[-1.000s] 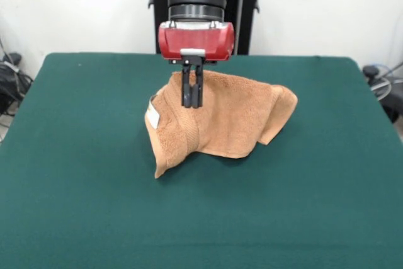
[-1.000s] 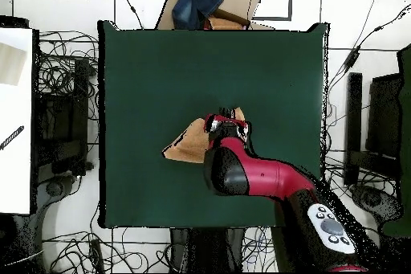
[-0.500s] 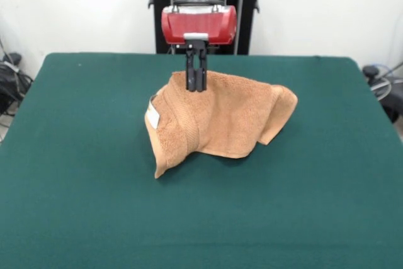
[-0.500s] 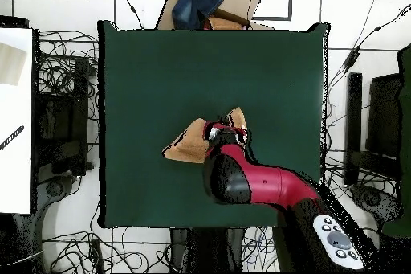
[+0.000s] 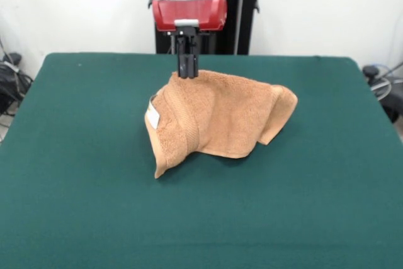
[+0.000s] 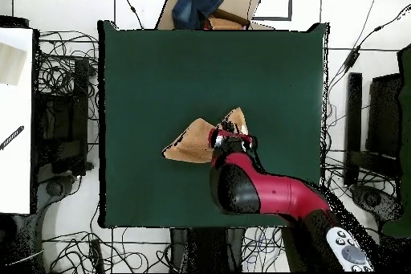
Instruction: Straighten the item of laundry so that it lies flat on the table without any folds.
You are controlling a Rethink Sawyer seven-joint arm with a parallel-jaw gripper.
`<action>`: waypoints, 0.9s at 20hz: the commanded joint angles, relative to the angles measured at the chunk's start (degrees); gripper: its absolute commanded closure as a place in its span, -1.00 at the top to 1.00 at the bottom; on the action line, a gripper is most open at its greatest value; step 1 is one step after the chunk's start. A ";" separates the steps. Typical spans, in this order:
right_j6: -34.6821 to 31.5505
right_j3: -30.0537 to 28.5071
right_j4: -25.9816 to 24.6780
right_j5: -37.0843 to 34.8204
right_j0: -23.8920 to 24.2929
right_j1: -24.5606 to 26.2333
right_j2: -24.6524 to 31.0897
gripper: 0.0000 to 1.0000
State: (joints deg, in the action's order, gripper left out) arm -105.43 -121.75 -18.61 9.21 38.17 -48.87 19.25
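The orange-tan towel [image 5: 220,118] lies crumpled in a raised heap near the middle of the green table [image 5: 75,155]. Its banded left part hangs folded down, with the white label [image 5: 152,116] on it, and a flap folds over at the right. My gripper [image 5: 187,75] hangs from the red head with its two dark fingers together. The tips are at the towel's top far edge, and the towel is not lifted. In the overhead view the towel [image 6: 191,142] shows as a folded wedge on the table [image 6: 160,62]. The gripper [image 6: 225,136] is at its edge, mostly under the arm.
The black pedestal [image 5: 236,11] stands behind the table's far edge. In the overhead view a cardboard box with blue cloth [image 6: 210,4] sits beyond the top edge. Cables lie around the table, and a white surface [image 6: 14,110] is at the left.
The gripper has moved up and back from in front of the towel's middle to its top far edge, and slightly left. The towel has kept its shape.
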 commanded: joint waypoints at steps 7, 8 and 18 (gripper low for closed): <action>-3.79 -2.73 -3.81 -5.93 -0.97 0.60 3.41 -1.00; -4.06 -2.22 -3.67 -5.44 -1.86 0.91 2.71 -1.00; -4.85 0.94 0.88 -10.82 -5.78 -1.49 2.67 -1.00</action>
State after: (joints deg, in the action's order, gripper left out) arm -105.43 -122.07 -19.66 8.11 34.83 -49.26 19.58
